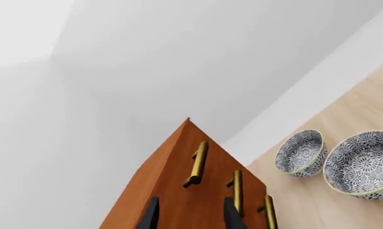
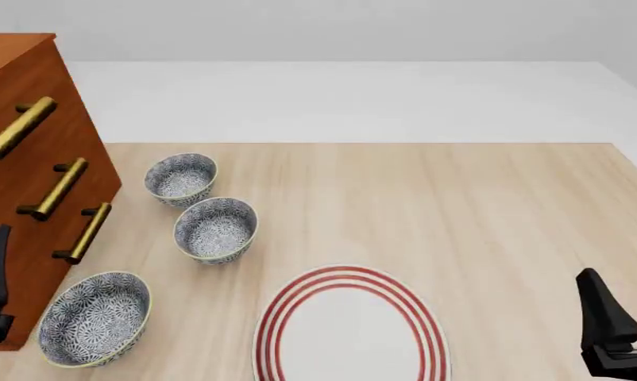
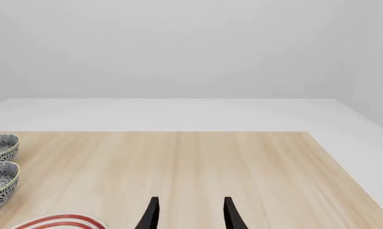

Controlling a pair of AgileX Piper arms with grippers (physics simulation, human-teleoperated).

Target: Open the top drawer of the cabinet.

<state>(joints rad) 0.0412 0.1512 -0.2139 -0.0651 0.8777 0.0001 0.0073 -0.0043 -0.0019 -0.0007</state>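
My left claw (image 1: 190, 214) hangs spread apart with nothing between its two dark fingertips, pointed at the front of the tall reddish-brown wooden cabinet (image 2: 22, 182). The top drawer (image 1: 178, 164), the highest of three, lies ahead of and beyond my fingertips, and its brass bar handle (image 1: 196, 163) sits clear of them, not yet touched. Closer to my fingertips is the middle brass handle (image 1: 237, 191), just beside one finger, with the lowest brass handle (image 1: 270, 212) past that.

That closeness is my main worry. If I simply pinch from here I would likely catch the middle bar and pull the wrong drawer; I judge I must reach further along the cabinet front first. Coming in skewed, one fingertip could strike the wood or ride over the bar instead of straddling it. A shallow hold might slip off the smooth brass when I pull.

Beside the cabinet three blue-and-white patterned bowls stand on the pale wooden tabletop (image 2: 425, 206); the nearest patterned bowl (image 2: 94, 317) sits close to the cabinet's foot, so a wide swing of my arm could knock it.

My right claw (image 3: 190, 213) is also spread and empty, over bare tabletop, near the red-ringed white plate (image 2: 350, 329).
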